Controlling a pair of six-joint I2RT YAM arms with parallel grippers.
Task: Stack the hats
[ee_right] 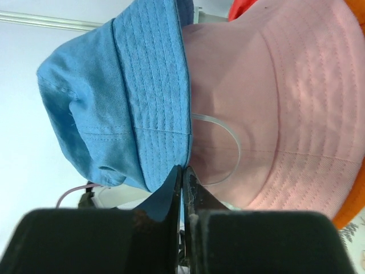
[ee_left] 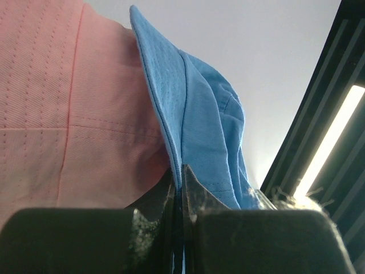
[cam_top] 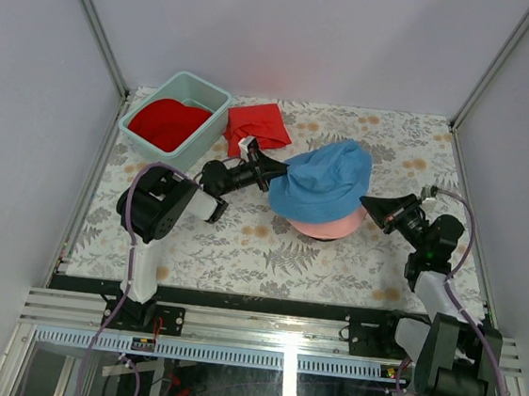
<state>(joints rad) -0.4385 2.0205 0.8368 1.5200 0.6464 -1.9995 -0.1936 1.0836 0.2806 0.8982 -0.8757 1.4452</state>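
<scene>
- Two grippers hold the blue hat [cam_top: 323, 181] at mid-table: the left gripper [cam_top: 280, 171] is clamped shut on the brim's left edge, and the right gripper [cam_top: 366, 204] is pinched shut on the right edge.
- Beneath it sits the pink hat [cam_top: 323, 229], whose brim peeks out at the near side. The right wrist view shows the orange hat [ee_right: 353, 194] under the pink one.
- One more, which looks to be the red hat [cam_top: 166, 123], lies apart in the pale green tub [cam_top: 203, 85] at the far left corner, beside a flat red cloth [cam_top: 258, 124].
- Risk: the right fingers seem to have only the very rim of the blue brim. A thin bite like that could slip as the fabric is stretched, leaving the hat lopsided.
- Risk: the blue crown looks crumpled and tilted. If it is lowered off-centre it may perch on the pink crown instead of seating over it.
- Risk: pulling unevenly could drag the pink and orange hats across the table [cam_top: 241, 243].
- Room: plenty of open tabletop in front and to both sides. The tub and cloth crowd the far left, just behind the left arm, and the side walls are close to the table edges.
</scene>
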